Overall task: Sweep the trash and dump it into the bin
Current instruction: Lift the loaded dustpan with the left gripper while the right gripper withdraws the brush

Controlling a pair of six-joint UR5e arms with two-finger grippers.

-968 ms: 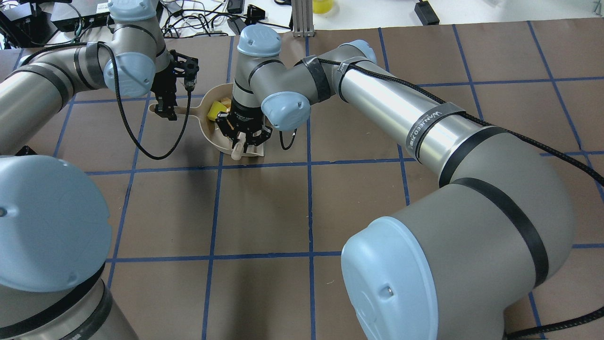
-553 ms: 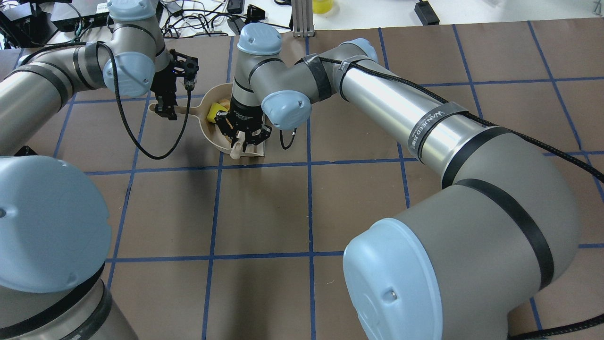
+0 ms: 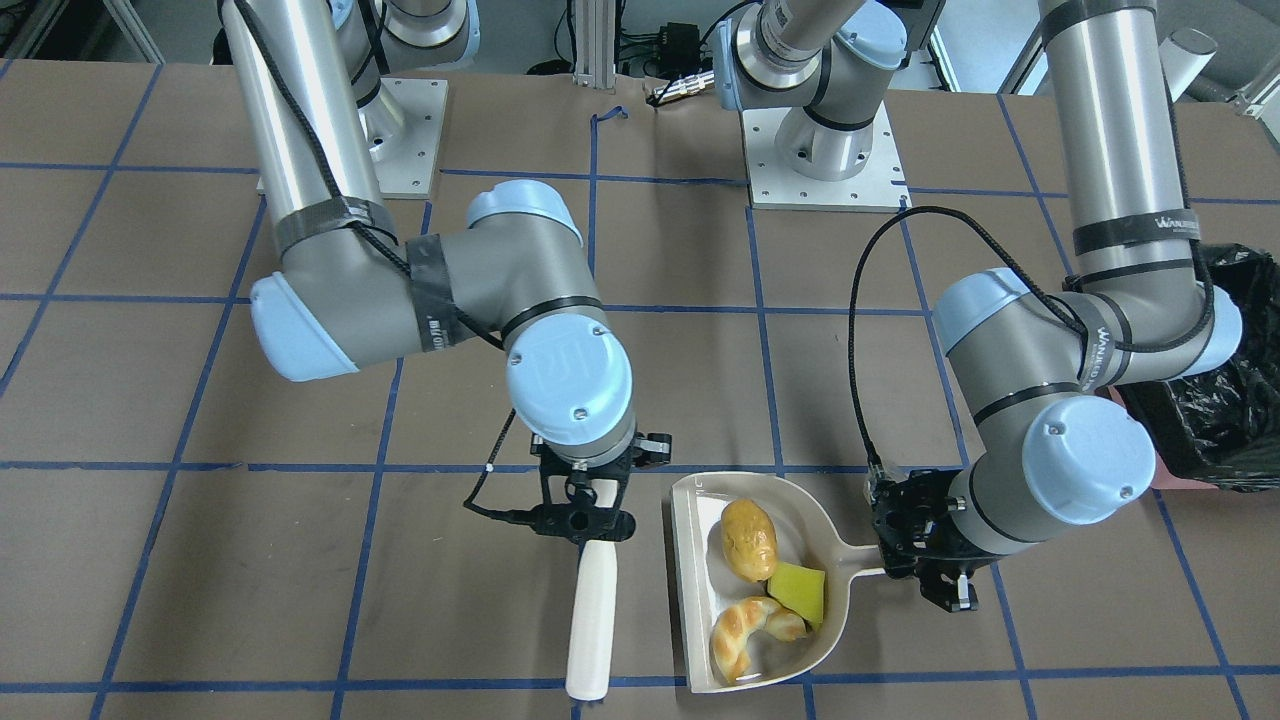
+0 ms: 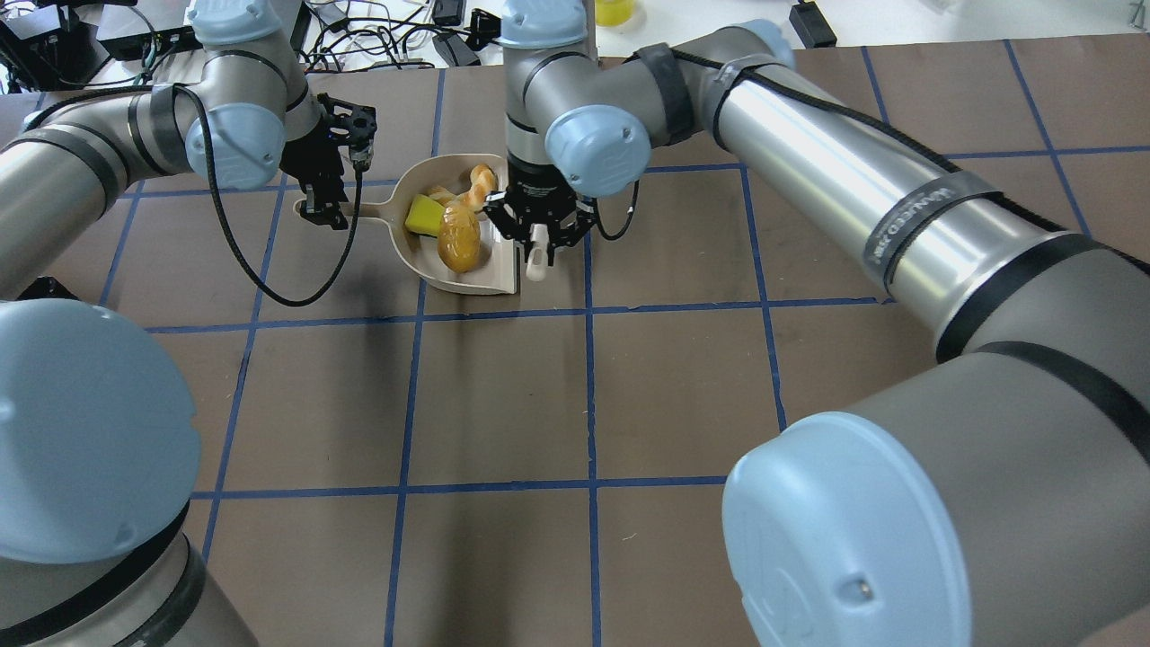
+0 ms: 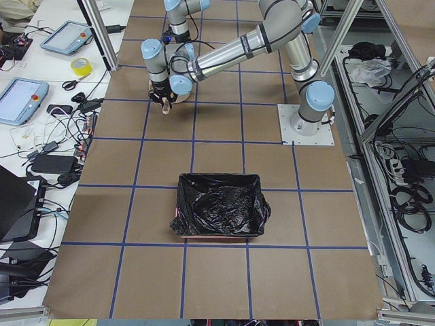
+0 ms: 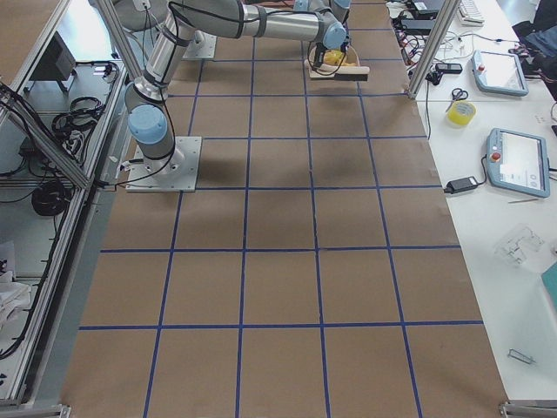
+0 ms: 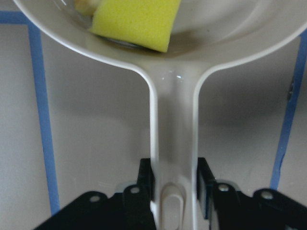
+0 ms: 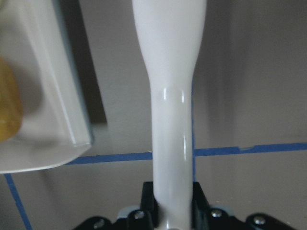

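Note:
The beige dustpan point(image 3: 700, 600) lies on the table and holds all the trash: the potato point(image 3: 749, 538), the yellow-green sponge wedge point(image 3: 798, 592) and the croissant point(image 3: 748, 632). My left gripper point(image 3: 925, 565) is shut on the dustpan's handle point(image 7: 173, 143). My right gripper point(image 3: 585, 520) is shut on the beige brush point(image 3: 590, 620), just beside the pan's open mouth and apart from it. The bristles do not show. The pink bin with its black bag point(image 3: 1225, 400) stands well off to my left, also in the exterior left view point(image 5: 219, 214).
The brown table cover carries a grid of blue tape lines point(image 4: 588, 395). Cables and electronics point(image 4: 377, 40) lie past the far edge behind the dustpan. The arms' base plates point(image 3: 825, 160) are at the robot's side.
My right gripper has moved the brush from over the dustpan's mouth to the right, out of the pan. The potato and croissant now show inside. The left gripper has hardly moved.

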